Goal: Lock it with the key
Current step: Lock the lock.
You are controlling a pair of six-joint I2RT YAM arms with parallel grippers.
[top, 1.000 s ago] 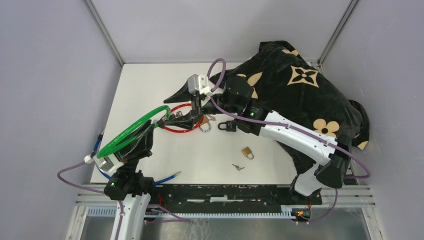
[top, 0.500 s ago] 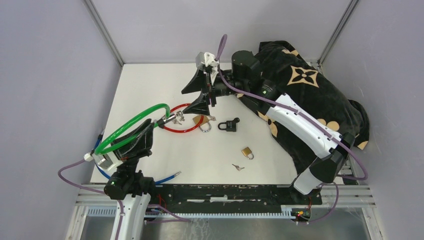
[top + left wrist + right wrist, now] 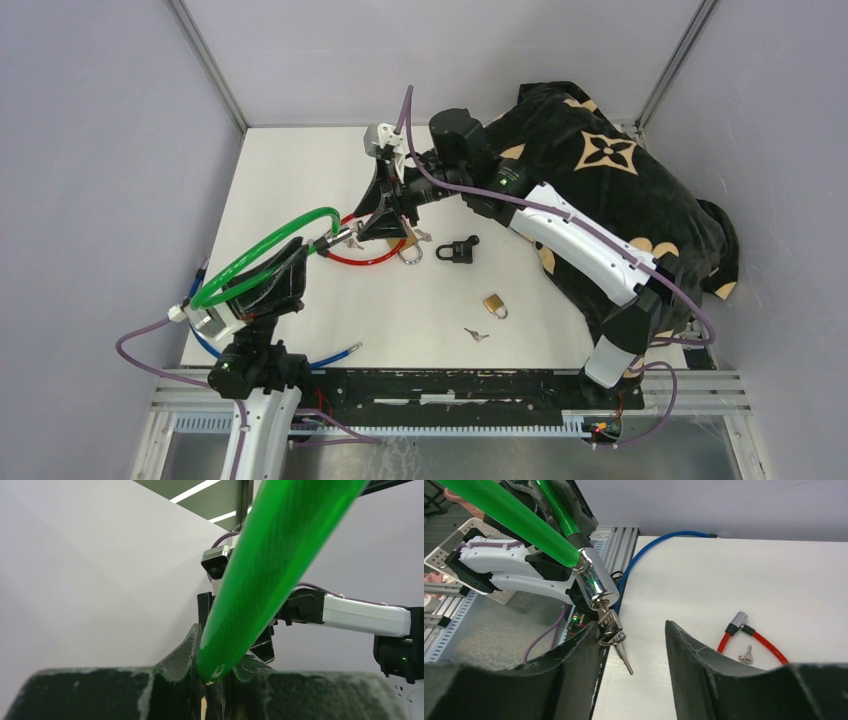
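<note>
My left gripper (image 3: pixel 290 268) is shut on the green cable lock (image 3: pixel 262 252) and holds it up over the table's left side. In the left wrist view the green cable (image 3: pixel 270 565) is pinched between the jaws of that gripper (image 3: pixel 215 672). The lock's chrome cylinder (image 3: pixel 596 587) points at my right gripper. A key (image 3: pixel 610 625) sits in its end, and a second key (image 3: pixel 624 660) hangs from the ring. My right gripper (image 3: pixel 630 630) is open, and its left finger (image 3: pixel 584 650) is right beside the keys. In the top view that gripper (image 3: pixel 388 215) hovers over the red cable.
A red cable lock (image 3: pixel 365 258) and its small key (image 3: pixel 746 655) lie under the right gripper. A black padlock (image 3: pixel 457 249), two brass padlocks (image 3: pixel 494 303) (image 3: pixel 408 248) and a loose key (image 3: pixel 476 334) lie mid-table. A black flowered cloth (image 3: pixel 600 170) fills the back right. A blue cable (image 3: pixel 649 550) trails at the front left.
The right gripper lifted back from the keys, then came down and to the left, close to them again, its jaws still apart. The left arm and green lock have not moved.
</note>
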